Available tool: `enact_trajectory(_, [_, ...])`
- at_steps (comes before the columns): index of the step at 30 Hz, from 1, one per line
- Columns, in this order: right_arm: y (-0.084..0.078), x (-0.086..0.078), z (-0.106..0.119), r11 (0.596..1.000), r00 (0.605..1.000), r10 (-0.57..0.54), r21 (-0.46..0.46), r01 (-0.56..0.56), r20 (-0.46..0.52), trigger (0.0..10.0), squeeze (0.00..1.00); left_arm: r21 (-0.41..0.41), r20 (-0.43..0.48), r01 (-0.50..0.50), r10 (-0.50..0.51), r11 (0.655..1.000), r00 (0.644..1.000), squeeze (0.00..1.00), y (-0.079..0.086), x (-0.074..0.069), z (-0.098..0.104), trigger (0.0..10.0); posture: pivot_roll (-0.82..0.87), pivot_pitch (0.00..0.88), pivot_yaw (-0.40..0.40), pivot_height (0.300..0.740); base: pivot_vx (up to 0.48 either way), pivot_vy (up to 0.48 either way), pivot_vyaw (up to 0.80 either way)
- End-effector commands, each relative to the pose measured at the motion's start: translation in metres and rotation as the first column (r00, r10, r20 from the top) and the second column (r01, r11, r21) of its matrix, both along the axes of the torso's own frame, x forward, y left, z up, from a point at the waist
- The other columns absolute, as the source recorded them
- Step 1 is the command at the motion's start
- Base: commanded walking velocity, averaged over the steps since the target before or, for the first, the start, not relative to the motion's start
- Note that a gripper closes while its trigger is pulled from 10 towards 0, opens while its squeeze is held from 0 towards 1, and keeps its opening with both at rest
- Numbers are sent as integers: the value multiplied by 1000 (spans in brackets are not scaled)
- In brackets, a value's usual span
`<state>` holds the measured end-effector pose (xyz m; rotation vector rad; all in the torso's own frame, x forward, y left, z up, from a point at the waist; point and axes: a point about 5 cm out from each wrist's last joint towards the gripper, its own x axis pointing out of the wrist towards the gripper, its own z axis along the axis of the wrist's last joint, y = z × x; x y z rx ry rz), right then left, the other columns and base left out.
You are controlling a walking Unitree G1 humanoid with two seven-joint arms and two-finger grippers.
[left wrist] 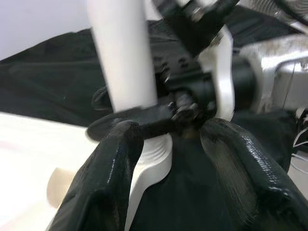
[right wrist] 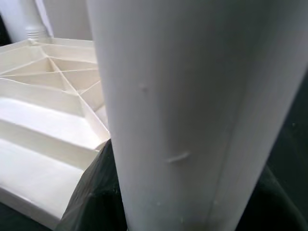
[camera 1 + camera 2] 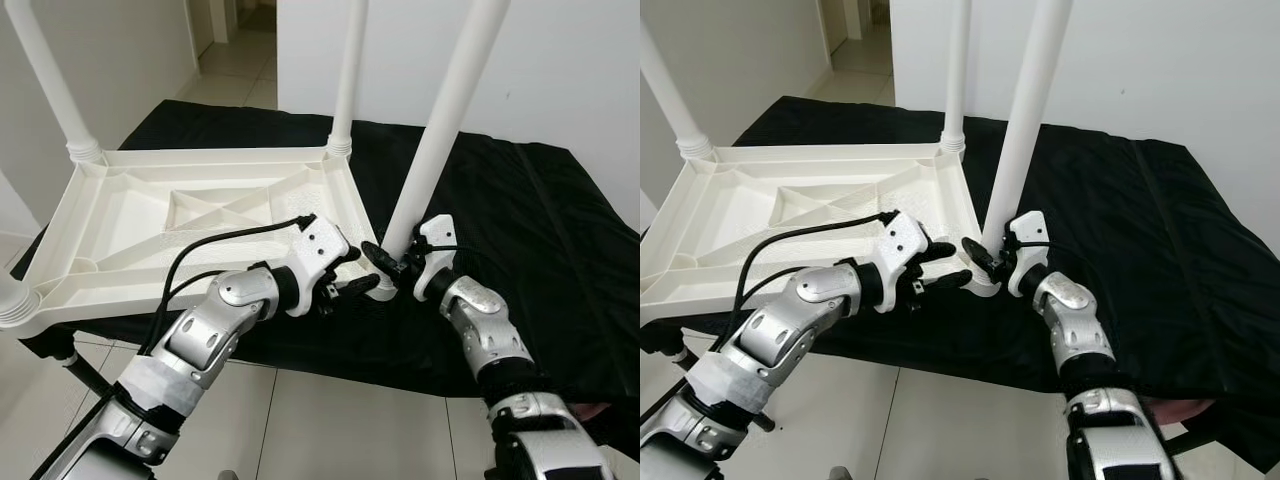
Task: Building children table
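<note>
Right gripper on the near table leg, left gripper at its base

My right gripper [image 3: 392, 262] is clenched around the white table leg [image 3: 440, 130] just above its socket. My left gripper [image 3: 352, 282] is spread open beside that corner. The upturned white tabletop [image 3: 200, 215] lies on a black-draped worktop [image 3: 540, 230], other legs standing upright.

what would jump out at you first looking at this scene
A white table top lies upside down on a black cloth, with white legs sticking up from its corners. At the near corner both grippers meet: the right gripper clasps the base of the leaning leg, and the left gripper reaches in beside it, fingers apart.
</note>
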<state>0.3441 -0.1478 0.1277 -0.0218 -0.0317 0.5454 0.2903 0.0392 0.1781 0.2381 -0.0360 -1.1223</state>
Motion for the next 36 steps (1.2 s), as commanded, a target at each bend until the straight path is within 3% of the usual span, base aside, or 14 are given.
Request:
enact_trajectory(1, [2,-4,-14,997,995,-66,34,69,-75,10000,0,1,3,4,-4,1000,1000,0,-1,1,-1,10000,-76,0,-5,740,0,0,0])
enact_trajectory(6, [7,-9,-14,989,988,-137,54,141,-73,10000,0,-14,-3,-11,11,1000,1000,0,-3,2,-2,10000,-86,0,-15,740,0,0,0])
enact_trajectory(8, [11,-16,-13,968,968,-236,69,242,-87,10000,0,-30,-8,-19,19,999,1000,0,-4,3,-3,10000,-82,0,-23,740,0,0,0])
enact_trajectory(11, [12,-20,-15,949,949,-303,60,308,-91,10000,0,-26,-6,-32,32,999,999,0,-4,4,-4,10000,-84,0,-25,740,0,0,0])
enact_trajectory(12, [13,-25,-16,914,914,-393,67,401,-99,10000,0,-40,-8,-39,39,998,999,0,-4,6,-3,10000,-89,0,-30,740,0,0,0])
enact_trajectory(13, [13,-25,-16,914,914,-393,67,401,-99,10000,0,-40,-8,-39,39,998,999,0,-4,6,-3,10000,-89,0,-30,740,0,0,0])
enact_trajectory(15, [14,-35,-17,825,827,-553,70,560,-101,10000,0,-50,0,-56,57,997,998,0,-6,9,-2,10000,-102,0,-48,740,0,0,0])
enact_trajectory(17, [18,-41,-14,792,795,-597,82,605,-107,10000,0,-68,4,-65,66,996,998,0,-8,11,1,10000,-99,0,-48,740,0,0,0])
enact_trajectory(28, [25,-46,-9,814,818,-564,90,574,-110,10000,0,-76,6,-71,72,995,997,0,-6,12,2,10000,-94,0,-57,740,0,0,0])
enact_trajectory(29, [24,-45,-7,819,824,-557,94,565,-103,10000,1000,-79,6,-75,75,994,997,0,-5,12,2,10000,-96,0,-61,740,0,0,0])
enact_trajectory(36, [15,-42,1,840,848,-526,117,530,-62,10000,1000,-95,-4,-91,91,991,996,0,-3,11,1,10000,-91,0,-47,740,0,0,0])
